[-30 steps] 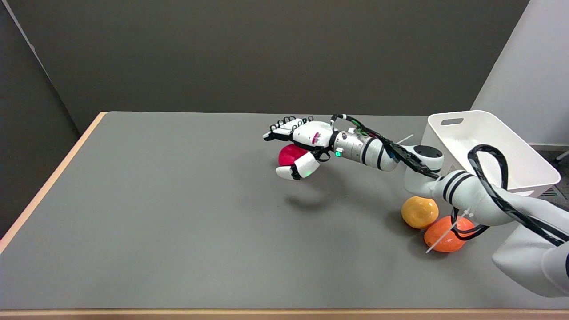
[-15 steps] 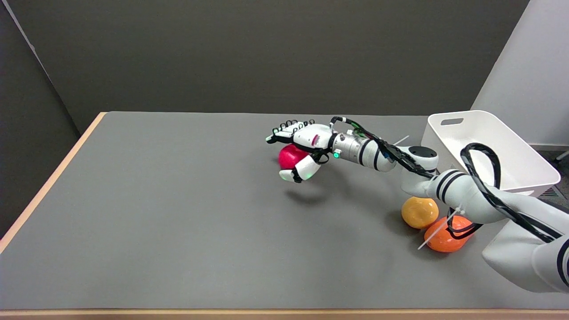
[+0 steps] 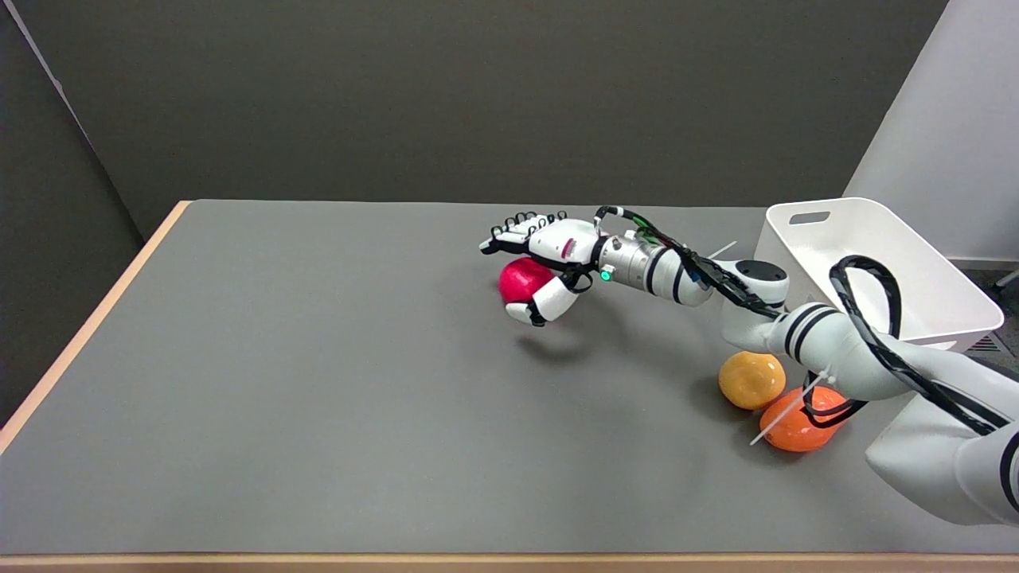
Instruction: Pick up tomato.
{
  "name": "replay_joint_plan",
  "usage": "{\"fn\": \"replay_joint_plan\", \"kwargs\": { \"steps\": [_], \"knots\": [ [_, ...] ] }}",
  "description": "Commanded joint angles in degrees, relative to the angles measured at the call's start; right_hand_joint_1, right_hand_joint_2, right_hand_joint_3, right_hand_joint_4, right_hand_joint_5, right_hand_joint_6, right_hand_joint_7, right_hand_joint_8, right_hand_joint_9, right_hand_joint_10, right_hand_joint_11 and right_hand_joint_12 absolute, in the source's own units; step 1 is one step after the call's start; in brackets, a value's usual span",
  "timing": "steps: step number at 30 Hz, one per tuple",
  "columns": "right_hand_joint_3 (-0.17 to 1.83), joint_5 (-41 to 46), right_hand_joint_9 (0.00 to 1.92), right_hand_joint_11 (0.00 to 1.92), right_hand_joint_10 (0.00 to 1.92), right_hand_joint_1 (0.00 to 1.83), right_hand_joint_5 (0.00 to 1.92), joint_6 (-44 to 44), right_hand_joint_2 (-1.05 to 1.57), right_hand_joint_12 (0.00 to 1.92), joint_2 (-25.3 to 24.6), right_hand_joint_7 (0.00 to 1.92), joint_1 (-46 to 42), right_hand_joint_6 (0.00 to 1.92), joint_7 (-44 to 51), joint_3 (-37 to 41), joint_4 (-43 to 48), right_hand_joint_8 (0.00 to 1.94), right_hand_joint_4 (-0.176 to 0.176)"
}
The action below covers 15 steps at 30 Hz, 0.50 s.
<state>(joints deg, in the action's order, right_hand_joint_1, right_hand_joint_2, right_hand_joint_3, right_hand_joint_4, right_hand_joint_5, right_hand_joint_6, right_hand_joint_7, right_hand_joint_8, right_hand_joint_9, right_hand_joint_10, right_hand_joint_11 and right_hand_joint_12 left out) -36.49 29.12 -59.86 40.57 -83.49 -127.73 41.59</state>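
The right hand (image 3: 549, 267) cups the tomato (image 3: 521, 278) — fingers arched over its top, thumb at its five o'clock — apparently readying a lift.

From my seat I see a grey desk (image 3: 318, 382) filling most of the view, with a pale wood edge (image 3: 87, 326) down its left side and along the near side. Behind it stands a dark grey wall (image 3: 478, 95) — flat and plain, evenly lit. At the upper right a lighter, whitish wall (image 3: 947, 119) slants in. A darker panel (image 3: 56, 239) runs down the far left. At the far right, a sliver of floor (image 3: 999, 282) shows — too small for me to read.
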Motion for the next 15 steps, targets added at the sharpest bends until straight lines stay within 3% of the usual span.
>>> {"fn": "replay_joint_plan", "kwargs": {
  "steps": [1,8,10,15],
  "knots": [
    [0.96,-0.25,0.03,0.00,0.32,0.48,0.10,0.21,0.56,0.88,1.03,0.07,-0.90,0.42,-0.19,0.08,1.26,0.27,0.071],
    [0.96,-0.41,0.02,0.00,0.33,0.48,0.10,0.85,0.56,0.89,1.25,0.08,-2.06,0.43,-0.37,0.02,3.16,0.27,0.070],
    [0.99,-0.41,0.00,0.00,0.33,0.61,0.09,0.93,0.56,0.87,1.41,0.05,-2.32,0.47,-0.37,0.02,3.96,0.31,0.069],
    [0.90,-0.41,0.01,0.00,0.47,0.51,0.15,0.93,0.60,0.93,2.43,0.12,-2.95,0.36,-0.37,0.02,5.10,0.22,0.067]
  ]
}}
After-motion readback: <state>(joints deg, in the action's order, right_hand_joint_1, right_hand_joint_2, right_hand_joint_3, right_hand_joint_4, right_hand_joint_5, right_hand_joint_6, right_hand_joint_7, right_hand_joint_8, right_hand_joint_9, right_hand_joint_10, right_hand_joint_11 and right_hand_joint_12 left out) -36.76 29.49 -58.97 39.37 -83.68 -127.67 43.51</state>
